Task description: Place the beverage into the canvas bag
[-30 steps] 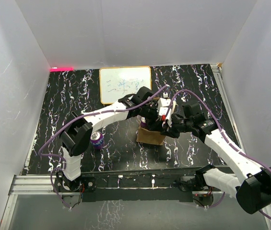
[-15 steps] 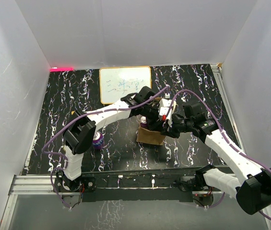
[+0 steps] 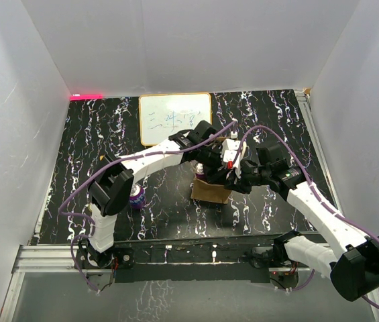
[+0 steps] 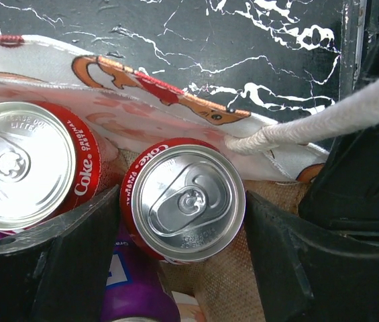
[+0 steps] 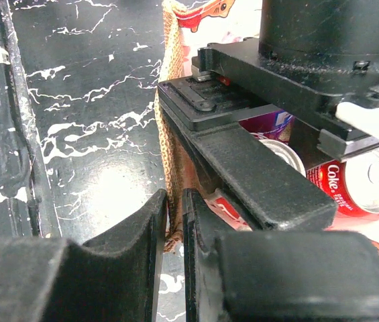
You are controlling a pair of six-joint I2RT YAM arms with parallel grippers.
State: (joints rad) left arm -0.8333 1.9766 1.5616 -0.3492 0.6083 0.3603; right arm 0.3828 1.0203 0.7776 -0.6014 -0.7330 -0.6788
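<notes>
The canvas bag (image 3: 210, 191) stands mid-table, tan with a red-and-white patterned wall (image 4: 109, 87) and a cream handle (image 4: 323, 121). Inside it stands a red Coke can (image 4: 190, 201), the beverage. My left gripper (image 4: 182, 201) reaches down into the bag, its two fingers against the can's sides. Beside it in the bag are a second Coke can (image 4: 21, 164) and a purple can (image 4: 132, 295). My right gripper (image 5: 174, 208) is shut on the bag's burlap edge (image 5: 170, 100), holding the mouth open from the right side.
A white framed whiteboard (image 3: 174, 119) lies at the back of the table. Another purple can (image 3: 135, 196) stands on the table to the left of the bag, near my left arm's elbow. White walls close in on three sides.
My left arm's elbow has shifted slightly to the right. Both grippers stay at the bag, and the bag has not moved.
</notes>
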